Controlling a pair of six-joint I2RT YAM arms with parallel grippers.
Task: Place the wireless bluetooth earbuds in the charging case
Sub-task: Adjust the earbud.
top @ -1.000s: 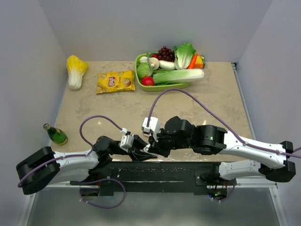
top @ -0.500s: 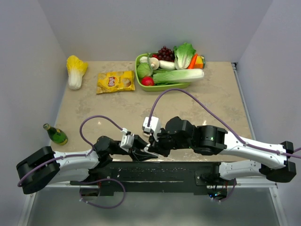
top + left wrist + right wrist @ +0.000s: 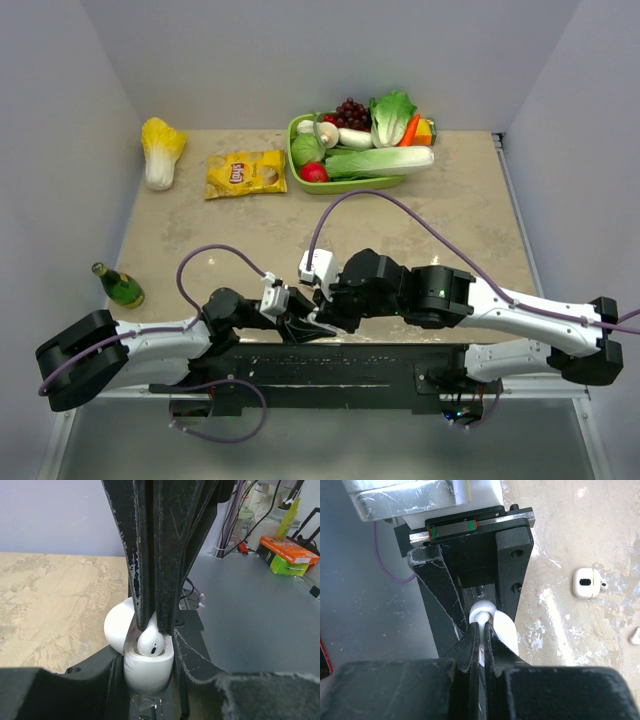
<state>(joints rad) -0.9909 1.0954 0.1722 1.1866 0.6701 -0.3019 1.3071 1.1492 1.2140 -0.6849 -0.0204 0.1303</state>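
Left jaws clamped on charging case [image 3: 148,669], lid open, at near edge of worktop [image 3: 450,200]. Right jaws pinched on earbud [image 3: 151,643], which sits partway in the case.

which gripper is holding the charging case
The left gripper: it clamps the base of the open charging case, while the right gripper pinches an earbud over it.

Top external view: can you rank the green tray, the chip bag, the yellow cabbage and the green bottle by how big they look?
1. green tray, clearly the largest.
2. chip bag and yellow cabbage: they look about alike, so I won't rank them.
3. green bottle, the smallest.
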